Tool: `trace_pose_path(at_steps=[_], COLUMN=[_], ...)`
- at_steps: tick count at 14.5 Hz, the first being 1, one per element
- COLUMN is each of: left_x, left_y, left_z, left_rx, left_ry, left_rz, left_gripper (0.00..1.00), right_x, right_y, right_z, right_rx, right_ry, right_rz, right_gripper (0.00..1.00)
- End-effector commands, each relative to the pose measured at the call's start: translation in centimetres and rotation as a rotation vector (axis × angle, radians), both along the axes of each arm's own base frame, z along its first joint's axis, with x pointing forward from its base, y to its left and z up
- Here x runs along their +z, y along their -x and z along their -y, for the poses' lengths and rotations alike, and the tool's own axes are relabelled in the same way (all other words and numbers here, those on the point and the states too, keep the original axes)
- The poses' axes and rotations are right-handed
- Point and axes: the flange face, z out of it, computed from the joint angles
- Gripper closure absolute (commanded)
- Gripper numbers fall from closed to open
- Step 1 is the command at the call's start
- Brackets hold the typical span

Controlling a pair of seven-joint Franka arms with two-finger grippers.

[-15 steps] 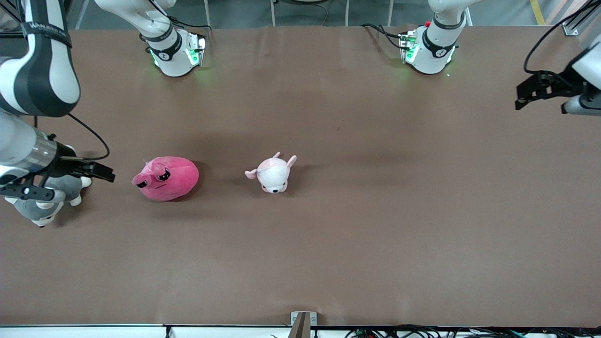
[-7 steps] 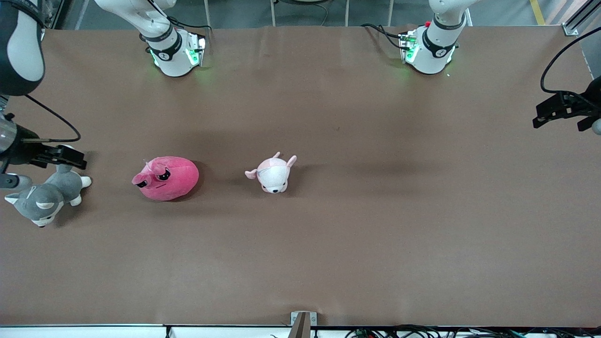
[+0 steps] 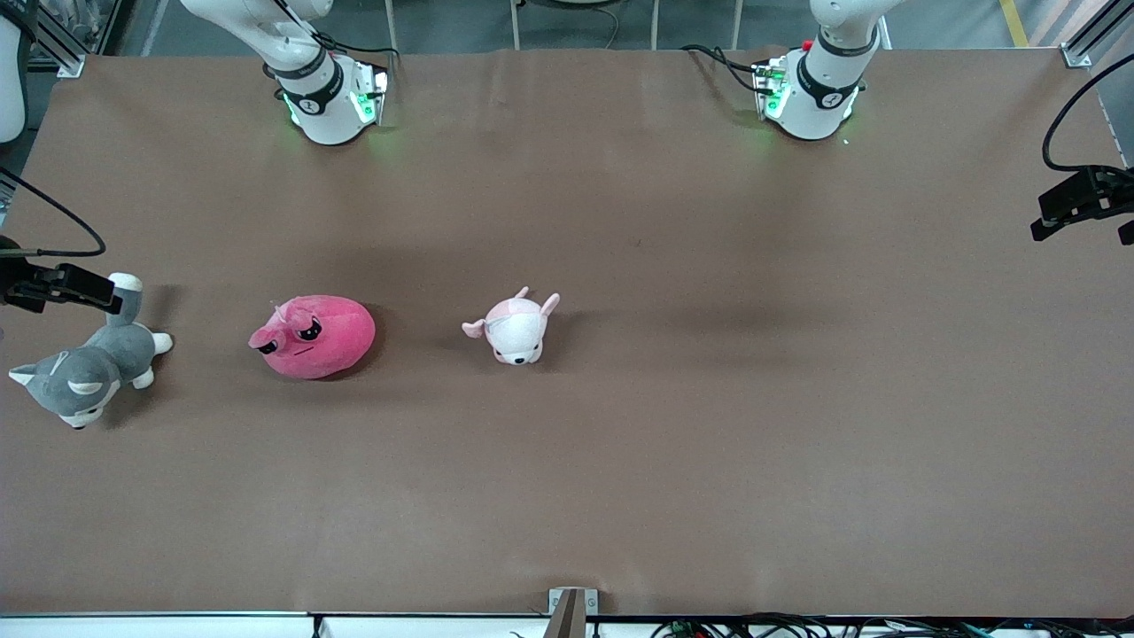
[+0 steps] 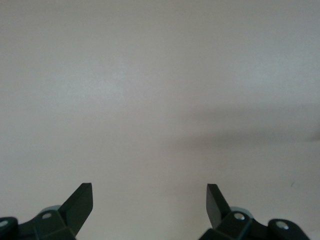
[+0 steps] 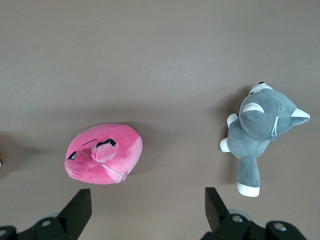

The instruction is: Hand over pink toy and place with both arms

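The pink toy [image 3: 314, 337] lies untouched on the bench [image 3: 673, 425], toward the right arm's end, face turned to the front camera. The right pincer [image 3: 62, 285] hangs at that end of the bench, above the tail of a grey plush [image 3: 84, 374], fingers [image 5: 77, 210] spread wide and holding nothing; its wrist view shows the pink toy [image 5: 105, 154] and the grey plush [image 5: 260, 135] lying well apart. The left pincer [image 3: 1076, 208] hangs at the other end of the bench, fingers [image 4: 80, 202] also wide apart and empty, over bare bench. A pale plush [image 3: 516, 328] lies beside the pink toy, toward the left arm's end.
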Motion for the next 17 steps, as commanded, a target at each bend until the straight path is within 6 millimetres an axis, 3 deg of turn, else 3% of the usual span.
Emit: trace_pose_path(at_steps=[1,6,17], left_x=[1.0,0.9,0.9], left_y=[0.1,0.1,0.1], left_z=[0.0,-0.1,-0.5], left_rx=[0.000,0.002,0.013], left_ry=[-0.012,-0.012,-0.019], left_rz=[0.007,0.005,0.003], left_gripper=[0.00,0.00,0.00], right_x=[1.3,0.8,4.8], right_y=[0.1,1.2,7.4], right_z=[-0.4,-1.1,-1.3], right_rx=[0.017,0.019,0.022], right_ry=[0.005,-0.026,-0.045], right_rz=[0.013,-0.062,-0.020], right_gripper=[0.00,0.00,0.00])
